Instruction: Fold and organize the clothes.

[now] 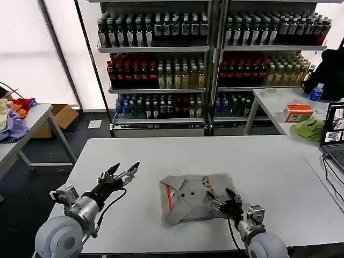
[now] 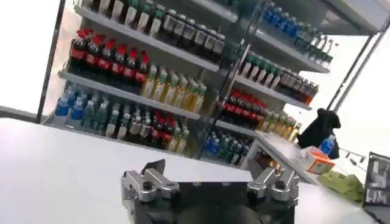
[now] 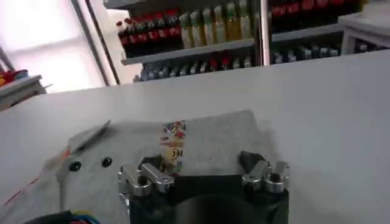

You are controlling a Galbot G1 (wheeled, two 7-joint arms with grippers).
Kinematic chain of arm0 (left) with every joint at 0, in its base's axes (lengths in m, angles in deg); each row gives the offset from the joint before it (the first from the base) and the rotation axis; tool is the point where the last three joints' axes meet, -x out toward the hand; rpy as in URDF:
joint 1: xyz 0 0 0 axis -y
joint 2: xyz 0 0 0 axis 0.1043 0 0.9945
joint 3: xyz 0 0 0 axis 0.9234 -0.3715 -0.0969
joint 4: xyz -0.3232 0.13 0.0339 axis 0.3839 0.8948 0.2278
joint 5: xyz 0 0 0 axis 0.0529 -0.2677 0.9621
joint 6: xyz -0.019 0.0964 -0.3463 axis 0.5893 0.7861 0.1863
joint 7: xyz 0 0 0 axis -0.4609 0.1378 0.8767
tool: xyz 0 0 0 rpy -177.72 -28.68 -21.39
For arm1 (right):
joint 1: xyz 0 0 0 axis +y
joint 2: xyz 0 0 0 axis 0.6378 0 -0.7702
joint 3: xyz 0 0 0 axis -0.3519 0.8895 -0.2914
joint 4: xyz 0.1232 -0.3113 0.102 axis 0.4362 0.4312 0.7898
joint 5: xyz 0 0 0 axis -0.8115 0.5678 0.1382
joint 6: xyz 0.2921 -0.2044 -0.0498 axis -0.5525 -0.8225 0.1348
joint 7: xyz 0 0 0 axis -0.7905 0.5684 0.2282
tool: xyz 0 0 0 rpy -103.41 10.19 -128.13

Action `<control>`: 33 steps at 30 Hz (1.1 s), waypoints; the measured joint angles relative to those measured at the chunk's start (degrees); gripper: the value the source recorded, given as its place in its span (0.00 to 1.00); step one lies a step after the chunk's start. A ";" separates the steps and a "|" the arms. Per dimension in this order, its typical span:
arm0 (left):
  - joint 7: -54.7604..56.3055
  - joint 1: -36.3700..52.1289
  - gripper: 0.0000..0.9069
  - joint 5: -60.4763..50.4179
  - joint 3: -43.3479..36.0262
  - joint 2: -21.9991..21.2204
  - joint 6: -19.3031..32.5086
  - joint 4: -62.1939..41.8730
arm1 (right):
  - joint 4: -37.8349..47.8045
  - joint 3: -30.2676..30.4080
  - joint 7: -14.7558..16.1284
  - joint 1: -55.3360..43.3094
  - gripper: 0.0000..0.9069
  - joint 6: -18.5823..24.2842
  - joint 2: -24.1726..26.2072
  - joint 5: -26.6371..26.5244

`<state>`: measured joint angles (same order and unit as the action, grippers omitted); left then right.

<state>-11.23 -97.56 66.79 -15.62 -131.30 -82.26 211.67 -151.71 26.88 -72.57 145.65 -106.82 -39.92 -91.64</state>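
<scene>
1 light grey shirt lies in 1 loosely folded pile on the white table, directly under and just ahead of the right gripper, whose fingers stand spread and empty, low over the pile's near right edge. From that wrist, the small multicoloured print sits just beyond the fingertips, with the red-lined placket and its dark buttons on the far side of the pile from the claw. The cloth looks soft, light and limp; it would likely sag and slide on the smooth tabletop, so a pinch at a hem or folded edge seems wiser than at the middle. The left gripper hovers wide and empty, well apart from the pile. Behind stand shelves of bottled drinks; a lime-green cloth rests on a side table.
</scene>
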 measured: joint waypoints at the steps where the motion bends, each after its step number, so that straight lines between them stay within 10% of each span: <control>1: -0.01 0.08 1.00 0.01 -0.08 0.00 0.00 -0.09 | -0.76 -0.28 -0.02 0.02 1.00 0.69 0.00 0.00; 33: -12.81 -11.65 1.00 -21.39 4.31 -8.87 6.88 5.41 | -10.66 -18.33 7.74 10.06 1.00 16.33 0.16 5.02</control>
<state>-24.04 -109.21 45.40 -11.30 -140.17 -75.38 217.08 -162.37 8.54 -64.84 155.71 -90.49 -39.76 -86.62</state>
